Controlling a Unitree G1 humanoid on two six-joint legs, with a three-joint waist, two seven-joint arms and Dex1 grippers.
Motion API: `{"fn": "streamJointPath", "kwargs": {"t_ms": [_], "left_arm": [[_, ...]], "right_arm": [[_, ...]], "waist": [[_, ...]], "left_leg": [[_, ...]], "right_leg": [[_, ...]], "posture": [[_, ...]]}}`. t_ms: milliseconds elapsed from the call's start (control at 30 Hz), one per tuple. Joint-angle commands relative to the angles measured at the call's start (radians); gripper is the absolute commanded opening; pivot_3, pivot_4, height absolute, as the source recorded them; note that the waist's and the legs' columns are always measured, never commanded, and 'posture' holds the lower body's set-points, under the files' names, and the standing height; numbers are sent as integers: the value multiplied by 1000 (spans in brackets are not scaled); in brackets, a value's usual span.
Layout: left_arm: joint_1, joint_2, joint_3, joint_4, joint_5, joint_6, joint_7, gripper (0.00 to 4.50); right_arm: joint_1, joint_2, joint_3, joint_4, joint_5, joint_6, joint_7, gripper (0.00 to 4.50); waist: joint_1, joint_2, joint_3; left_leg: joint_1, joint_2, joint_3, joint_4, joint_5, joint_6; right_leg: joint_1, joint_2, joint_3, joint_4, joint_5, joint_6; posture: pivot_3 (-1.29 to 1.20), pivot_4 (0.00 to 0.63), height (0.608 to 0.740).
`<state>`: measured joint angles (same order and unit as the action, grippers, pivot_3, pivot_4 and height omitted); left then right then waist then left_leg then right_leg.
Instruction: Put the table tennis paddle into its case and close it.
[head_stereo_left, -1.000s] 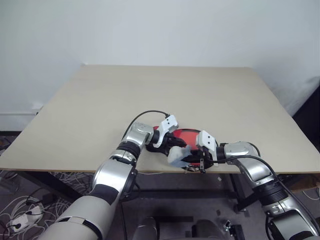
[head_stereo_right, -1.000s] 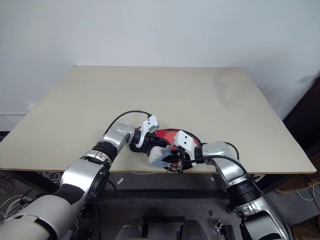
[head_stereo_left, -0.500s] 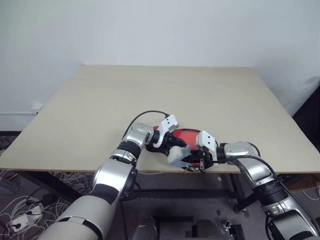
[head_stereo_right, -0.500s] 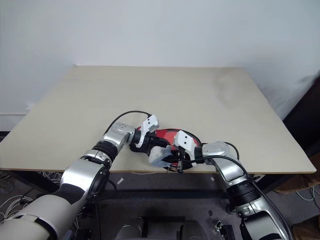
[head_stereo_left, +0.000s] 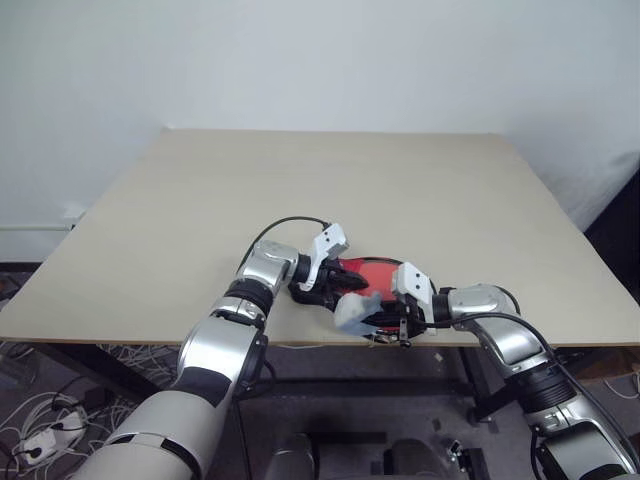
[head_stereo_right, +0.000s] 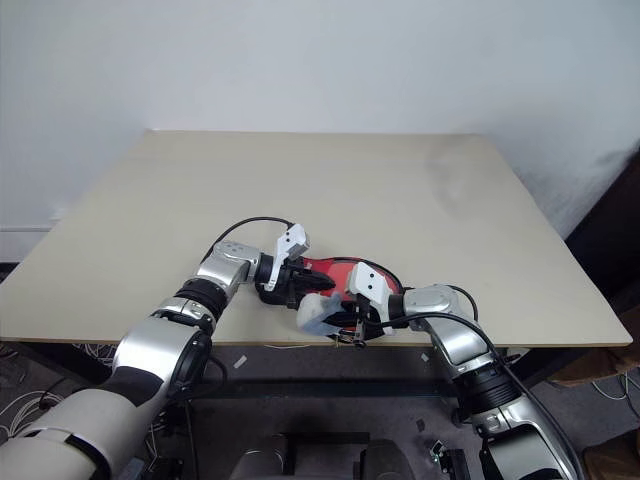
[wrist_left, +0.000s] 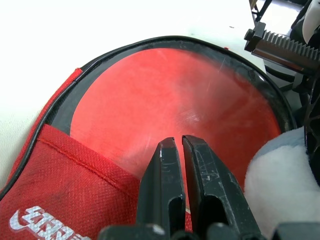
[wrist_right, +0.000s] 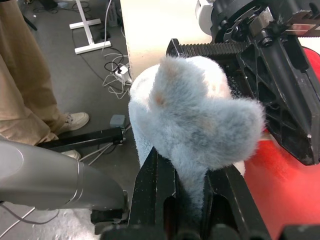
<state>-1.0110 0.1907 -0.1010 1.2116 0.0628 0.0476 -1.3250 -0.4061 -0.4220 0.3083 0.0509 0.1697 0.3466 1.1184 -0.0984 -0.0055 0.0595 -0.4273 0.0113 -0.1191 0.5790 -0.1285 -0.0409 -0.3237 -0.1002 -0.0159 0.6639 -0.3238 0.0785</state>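
The left gripper (wrist_left: 180, 145), fingers clenched on nothing, hovers over the case (wrist_left: 165, 110) at the tabletop's (head_stereo_left: 300, 190) near edge. Its red disc suggests the paddle is inside. The right gripper (wrist_right: 190, 175) pinches a fluffy tuft (wrist_right: 195, 115); the zip's state is unclear.

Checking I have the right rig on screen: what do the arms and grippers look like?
Both arms are silver metal segments with black joints and grey upper covers. Each wrist bears a white block, and a black cable loops over the left arm. The left gripper and right gripper have two black fingers each, on toothed black rails.
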Motion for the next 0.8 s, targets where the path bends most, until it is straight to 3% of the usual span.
{"fn": "streamJointPath", "kwargs": {"t_ms": [33, 633, 800], "left_arm": [[-16, 38, 24, -75, -38, -3, -37, 149], [123, 168, -5, -392, -126, 142, -242, 149], [150, 179, -16, -454, -144, 175, -240, 1167]], "right_arm": [[10, -11, -4, -1, 10, -5, 1, 99], [23, -43, -19, 16, 17, -24, -13, 99], [21, -43, -17, 23, 14, -33, -15, 99]], "waist": [[0, 0, 0], [6, 0, 0], [15, 1, 0]], "left_leg": [[0, 0, 0, 0, 0, 0], [0, -1, 0, 0, 0, 1], [0, -1, 0, 0, 0, 0]], "right_leg": [[0, 0, 0, 0, 0, 0], [1, -1, 1, 0, 0, 0], [1, 0, 1, 0, 0, 0]], "posture": [[0, 0, 740], [0, 0, 740], [0, 0, 740]]}}
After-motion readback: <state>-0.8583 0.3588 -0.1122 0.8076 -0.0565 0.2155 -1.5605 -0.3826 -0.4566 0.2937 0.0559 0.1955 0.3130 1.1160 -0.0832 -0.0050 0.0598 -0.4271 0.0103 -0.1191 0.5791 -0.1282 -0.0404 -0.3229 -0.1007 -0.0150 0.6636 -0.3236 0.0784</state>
